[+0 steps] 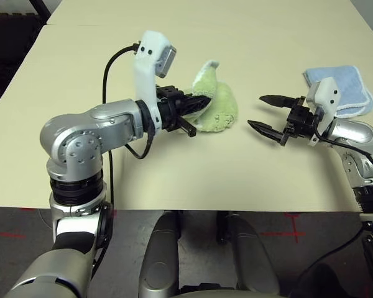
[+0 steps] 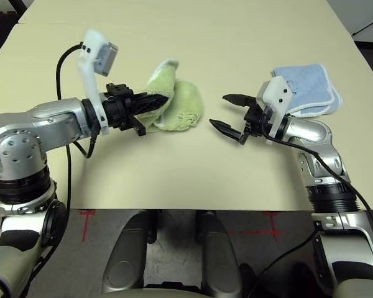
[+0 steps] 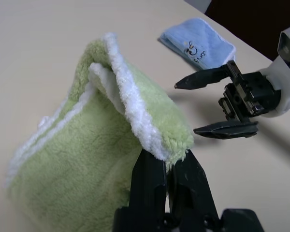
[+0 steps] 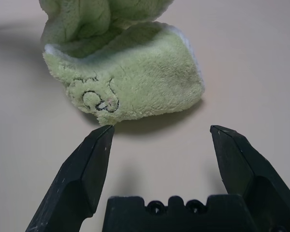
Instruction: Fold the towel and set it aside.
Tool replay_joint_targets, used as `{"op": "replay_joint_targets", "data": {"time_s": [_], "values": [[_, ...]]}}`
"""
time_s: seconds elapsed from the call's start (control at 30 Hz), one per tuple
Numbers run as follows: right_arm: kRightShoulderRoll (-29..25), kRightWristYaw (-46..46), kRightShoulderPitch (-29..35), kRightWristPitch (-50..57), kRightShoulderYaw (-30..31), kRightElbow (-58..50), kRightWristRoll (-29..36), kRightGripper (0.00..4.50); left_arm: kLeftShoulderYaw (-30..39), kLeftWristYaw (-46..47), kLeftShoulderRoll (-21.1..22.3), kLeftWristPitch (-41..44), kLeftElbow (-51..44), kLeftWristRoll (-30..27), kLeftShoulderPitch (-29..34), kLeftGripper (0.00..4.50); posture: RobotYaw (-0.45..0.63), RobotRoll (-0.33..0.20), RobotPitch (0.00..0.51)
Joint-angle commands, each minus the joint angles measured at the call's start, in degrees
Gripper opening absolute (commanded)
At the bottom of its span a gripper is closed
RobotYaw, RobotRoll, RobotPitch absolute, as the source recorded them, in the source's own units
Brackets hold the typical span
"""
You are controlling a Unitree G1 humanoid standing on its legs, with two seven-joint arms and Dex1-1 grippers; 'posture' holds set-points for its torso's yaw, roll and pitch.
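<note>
The towel [image 4: 130, 82] bore a dark embroidered outline, no legible writing; its pinched corner rose peaked off the table [image 1: 236, 180]. The left gripper [image 3: 169, 159] pinched that white-edged corner; the right gripper [image 1: 267, 113] stood spread just beside it.

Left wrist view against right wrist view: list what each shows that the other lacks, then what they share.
Left wrist view alone: the left gripper shut on the green towel's white-stitched edge, lifting it into a peak; the folded light blue towel with its dark mark; the right gripper seen from outside, jaws wide open.

Right wrist view alone: the dark embroidered mark on the green towel's lower fold, and the right gripper's own two fingers spread apart short of that fold, touching nothing.

Both: the green towel and the beige table.
</note>
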Motion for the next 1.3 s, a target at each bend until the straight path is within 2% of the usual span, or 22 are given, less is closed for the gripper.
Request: {"op": "replay_joint_targets", "data": {"time_s": [0.03,0.13,0.4,0.63,0.77,1.03,1.07,1.3], "values": [[-0.75,-0.21,1.77,-0.17,-1.31,-1.49,-0.25,4.5,-3.46,0.62,-2.16,-3.71,3.56,4.06,-0.29,0.02,0.0,0.0,0.297],[-1.04,-0.77,3.1,0.33,-1.68,-3.03,-0.15,4.5,-7.97,2.56,-6.83,-8.29,8.24,9.43,-2.29,0.02,-0.01,0.0,0.298],[-1.03,-1.43,3.83,1.14,-1.98,-4.36,-0.17,4.5,-10.19,1.52,-10.06,-9.03,8.79,12.42,-0.91,0.02,-0.03,0.0,0.304],[-1.35,-1.6,4.37,1.91,-2.34,-5.28,-0.15,4.5,-11.26,-0.45,-10.89,-7.08,8.0,11.94,0.1,0.02,-0.03,0.0,0.308],[-1.29,-1.7,4.1,2.0,-2.23,-5.14,-0.24,4.5,-9.99,-0.96,-11.01,-4.9,7.4,10.84,0.25,1.15,-0.03,0.0,0.305],[-0.95,-1.73,3.64,1.75,-1.84,-4.64,-0.36,4.5,-8.73,-1.67,-10.1,-4.07,7.67,11.35,-0.47,4.35,-0.02,0.0,0.301],[-0.91,-1.64,3.55,1.75,-1.77,-4.57,-0.34,4.5,-7.99,-1.69,-10.03,-3.89,7.66,11.09,-0.62,4.46,-0.02,0.0,0.301],[-1.34,-1.19,3.47,1.97,-2.03,-4.33,-0.09,4.5,-2.25,-2.13,-10.8,-0.78,6.21,7.24,-1.64,4.46,-0.01,0.0,0.301]]}}
